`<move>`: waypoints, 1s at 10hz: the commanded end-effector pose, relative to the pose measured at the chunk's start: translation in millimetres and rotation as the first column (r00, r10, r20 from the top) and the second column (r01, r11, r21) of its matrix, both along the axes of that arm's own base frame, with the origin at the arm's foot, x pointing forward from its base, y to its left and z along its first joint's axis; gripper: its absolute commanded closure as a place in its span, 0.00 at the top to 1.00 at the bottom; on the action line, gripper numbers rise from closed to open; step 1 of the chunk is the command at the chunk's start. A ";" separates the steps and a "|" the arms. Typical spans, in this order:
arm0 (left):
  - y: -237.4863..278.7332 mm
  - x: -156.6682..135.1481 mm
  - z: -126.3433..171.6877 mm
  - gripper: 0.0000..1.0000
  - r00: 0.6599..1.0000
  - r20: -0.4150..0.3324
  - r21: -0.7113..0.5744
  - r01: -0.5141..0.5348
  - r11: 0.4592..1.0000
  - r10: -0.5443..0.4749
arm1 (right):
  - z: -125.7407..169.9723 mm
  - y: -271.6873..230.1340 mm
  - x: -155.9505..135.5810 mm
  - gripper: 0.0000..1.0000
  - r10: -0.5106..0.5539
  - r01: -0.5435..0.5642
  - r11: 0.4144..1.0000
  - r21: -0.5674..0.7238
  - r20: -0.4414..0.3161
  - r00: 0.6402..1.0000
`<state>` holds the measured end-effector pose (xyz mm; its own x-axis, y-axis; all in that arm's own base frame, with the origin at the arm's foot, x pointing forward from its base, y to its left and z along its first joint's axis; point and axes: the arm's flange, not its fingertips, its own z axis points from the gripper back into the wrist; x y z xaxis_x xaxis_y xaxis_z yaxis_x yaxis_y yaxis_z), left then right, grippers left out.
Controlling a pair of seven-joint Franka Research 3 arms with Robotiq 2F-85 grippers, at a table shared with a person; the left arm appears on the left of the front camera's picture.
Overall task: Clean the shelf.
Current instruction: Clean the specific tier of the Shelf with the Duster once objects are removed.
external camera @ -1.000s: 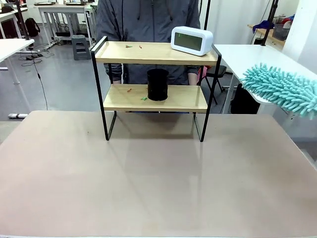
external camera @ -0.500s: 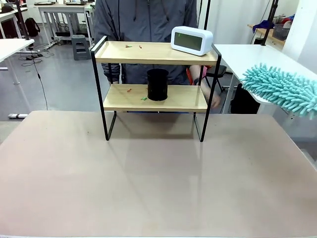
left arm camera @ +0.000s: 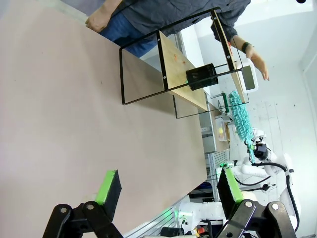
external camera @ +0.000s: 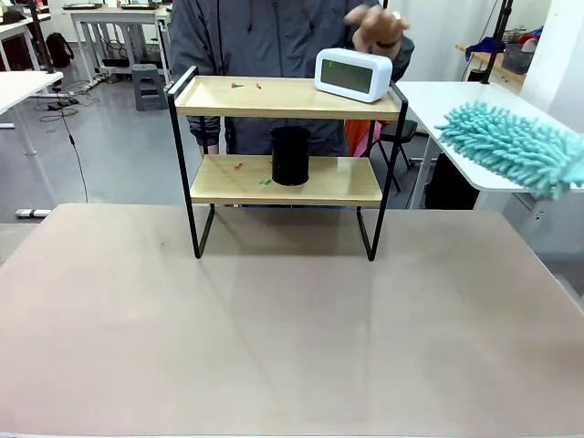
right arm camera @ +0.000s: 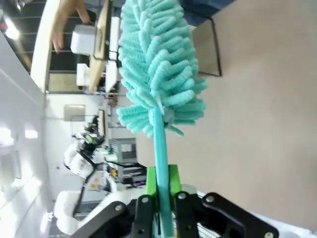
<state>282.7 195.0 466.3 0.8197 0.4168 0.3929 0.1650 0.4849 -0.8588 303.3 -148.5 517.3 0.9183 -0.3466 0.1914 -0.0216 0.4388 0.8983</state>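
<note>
Person's hand (external camera: 372, 27) rose, perhaps touching clock (external camera: 353, 75).

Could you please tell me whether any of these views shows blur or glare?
Front view: the person's hand above the clock is motion-blurred, the shelf sharp; right wrist view: the duster is crisp, the bright background beside it washed out.

1. Shelf (external camera: 283, 96): pale wood boards, black frame.
2. Digital clock (external camera: 353, 73): white, grey-green display.
3. Cylindrical holder (external camera: 290, 155): black.
4. Duster (external camera: 511, 146): turquoise head and handle.
5. Worktop (external camera: 292, 338): plain pinkish beige.
6. Left hand (left arm camera: 169, 186): black, green pads.
</note>
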 end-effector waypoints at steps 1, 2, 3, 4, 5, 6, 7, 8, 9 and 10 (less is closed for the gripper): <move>-1.4 0.9 1.5 1.00 1.000 0.028 -0.003 0.004 1.000 -0.004 | 7.4 0.2 21.0 0.00 -0.030 0.029 0.998 0.048 0.003 1.000; -1.4 0.9 1.5 1.00 1.000 0.028 -0.003 0.004 1.000 -0.004 | 7.4 0.2 21.0 0.00 -0.030 0.029 0.998 0.048 0.003 1.000; -1.4 0.9 1.5 1.00 1.000 0.028 -0.003 0.004 1.000 -0.004 | 7.4 0.2 21.0 0.00 -0.030 0.029 0.998 0.048 0.003 1.000; -1.4 0.9 1.5 1.00 1.000 0.028 -0.003 0.004 1.000 -0.004 | 7.4 0.2 21.0 0.00 -0.030 0.029 0.998 0.048 0.003 1.000; -1.4 0.9 1.5 1.00 1.000 0.028 -0.003 0.004 1.000 -0.004 | 7.4 0.2 21.0 0.00 -0.030 0.029 0.998 0.048 0.003 1.000; -1.4 0.9 1.5 1.00 1.000 0.028 -0.003 0.004 1.000 -0.004 | 7.4 0.2 21.0 0.00 -0.030 0.029 0.998 0.048 0.003 1.000; -1.4 0.9 1.5 1.00 1.000 0.028 -0.003 0.004 1.000 -0.004 | 1.3 -0.1 22.1 0.12 -0.022 0.022 0.999 0.042 0.000 1.000; -1.4 0.9 1.5 1.00 1.000 0.028 -0.003 0.004 1.000 -0.004 | 18.6 2.1 20.4 0.12 -0.013 0.013 1.000 0.005 0.027 1.000; -1.4 0.9 1.5 1.00 1.000 0.028 -0.003 0.004 1.000 -0.004 | 54.8 7.7 16.0 0.12 -0.007 0.015 0.996 -0.093 0.093 0.996; -1.4 0.9 1.5 1.00 1.000 0.028 -0.003 0.004 1.000 -0.004 | 112.3 24.7 5.7 0.12 -0.003 0.050 0.974 -0.219 0.208 0.978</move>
<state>282.7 195.1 466.5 0.8197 0.4167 0.3930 0.1653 0.4849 -0.8588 318.9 -137.7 577.6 0.8899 -0.3211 0.3239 -0.1220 0.5167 0.8475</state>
